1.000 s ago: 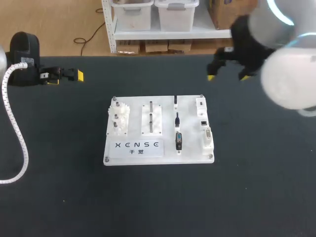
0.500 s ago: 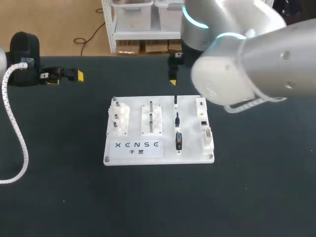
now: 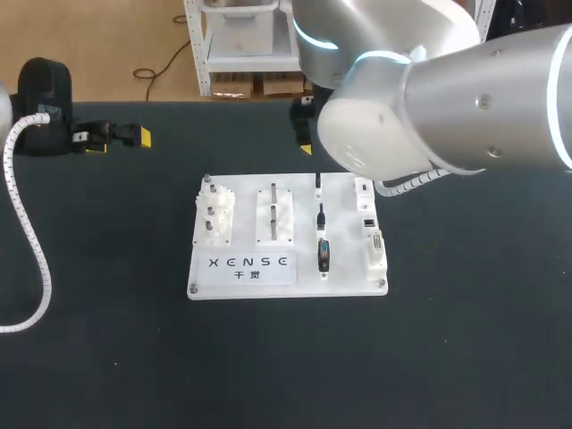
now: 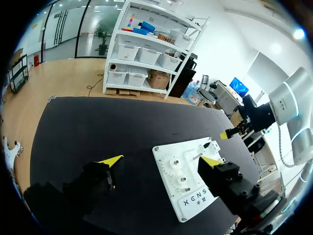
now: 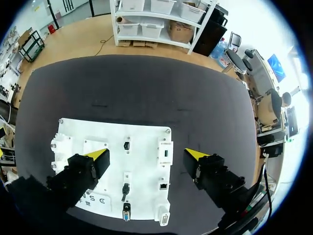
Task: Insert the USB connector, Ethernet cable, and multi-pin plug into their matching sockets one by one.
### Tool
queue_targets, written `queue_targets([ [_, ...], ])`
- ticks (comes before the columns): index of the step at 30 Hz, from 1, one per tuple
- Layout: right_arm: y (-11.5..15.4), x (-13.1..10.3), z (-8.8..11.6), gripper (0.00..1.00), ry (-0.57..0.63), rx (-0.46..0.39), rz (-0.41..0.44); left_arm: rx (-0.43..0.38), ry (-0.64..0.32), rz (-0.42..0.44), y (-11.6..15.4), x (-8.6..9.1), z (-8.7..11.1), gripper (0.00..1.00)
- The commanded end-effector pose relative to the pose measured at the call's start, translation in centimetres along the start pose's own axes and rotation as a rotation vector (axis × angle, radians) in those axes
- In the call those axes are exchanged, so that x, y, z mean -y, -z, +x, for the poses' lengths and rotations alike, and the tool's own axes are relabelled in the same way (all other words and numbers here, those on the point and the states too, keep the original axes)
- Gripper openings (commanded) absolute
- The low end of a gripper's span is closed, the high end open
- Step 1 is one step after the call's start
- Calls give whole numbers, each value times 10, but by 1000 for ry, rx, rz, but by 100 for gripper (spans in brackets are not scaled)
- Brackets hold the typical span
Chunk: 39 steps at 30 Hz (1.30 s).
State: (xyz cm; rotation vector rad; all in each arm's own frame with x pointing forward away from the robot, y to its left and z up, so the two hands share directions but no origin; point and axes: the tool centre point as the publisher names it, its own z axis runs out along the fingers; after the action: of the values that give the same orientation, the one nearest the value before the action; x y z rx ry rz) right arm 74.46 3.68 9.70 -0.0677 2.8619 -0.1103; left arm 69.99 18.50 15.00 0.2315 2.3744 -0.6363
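A white board [image 3: 241, 268] lies mid-table. On it in one column stand the USB connector [image 3: 317, 183], the Ethernet cable plug [image 3: 320, 215] and the multi-pin plug [image 3: 323, 256], with their sockets [image 3: 368, 221] in the column to their right. My right gripper [image 5: 146, 154] hangs open above the board [image 5: 142, 134], with the USB connector [image 5: 126, 145] under the gap between its fingers. In the head view my right arm hides most of this gripper, and only one yellow fingertip [image 3: 306, 149] shows past the board's far edge. My left gripper [image 3: 116, 138] rests open at the far left, holding nothing.
The board also carries white gear posts [image 3: 215, 214] on its left part and one white block with two upright metal pieces in the middle. My right arm's bulky elbow [image 3: 420, 98] hangs over the far right of the table. Bare black tabletop [image 3: 286, 366] lies around the board.
My right arm has swung from the far right corner leftward, bringing its gripper over the board's far edge. The left arm has kept still.
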Motion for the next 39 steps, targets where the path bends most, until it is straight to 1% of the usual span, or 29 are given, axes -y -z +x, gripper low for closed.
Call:
queue_targets([
  [1, 0, 1, 2, 100, -2, 5, 1, 0, 0, 0, 0, 0, 0, 100],
  [5, 0, 1, 2, 100, -2, 5, 1, 0, 0, 0, 0, 0, 0, 100],
  [11, -12, -6, -5, 100, -26, -66, -50, 0, 0, 0, 0, 0, 0, 100],
  [15, -17, -9, -8, 100, -12, -75, -40, 0, 0, 0, 0, 0, 0, 100],
  [16, -18, -9, -8, 100, 0, -67, -26, 0, 0, 0, 0, 0, 0, 100],
  [19, -24, -10, -6, 100, 24, -88, -1, 0, 0, 0, 0, 0, 0, 100],
  [21, -27, -10, -5, 100, 27, -96, -1, 0, 0, 0, 0, 0, 0, 100],
  [26, -32, -10, -3, 100, 34, -122, -12, 0, 0, 0, 0, 0, 0, 100],
  [39, -49, -21, 7, 100, 52, -148, -43, 0, 0, 0, 0, 0, 0, 100],
])
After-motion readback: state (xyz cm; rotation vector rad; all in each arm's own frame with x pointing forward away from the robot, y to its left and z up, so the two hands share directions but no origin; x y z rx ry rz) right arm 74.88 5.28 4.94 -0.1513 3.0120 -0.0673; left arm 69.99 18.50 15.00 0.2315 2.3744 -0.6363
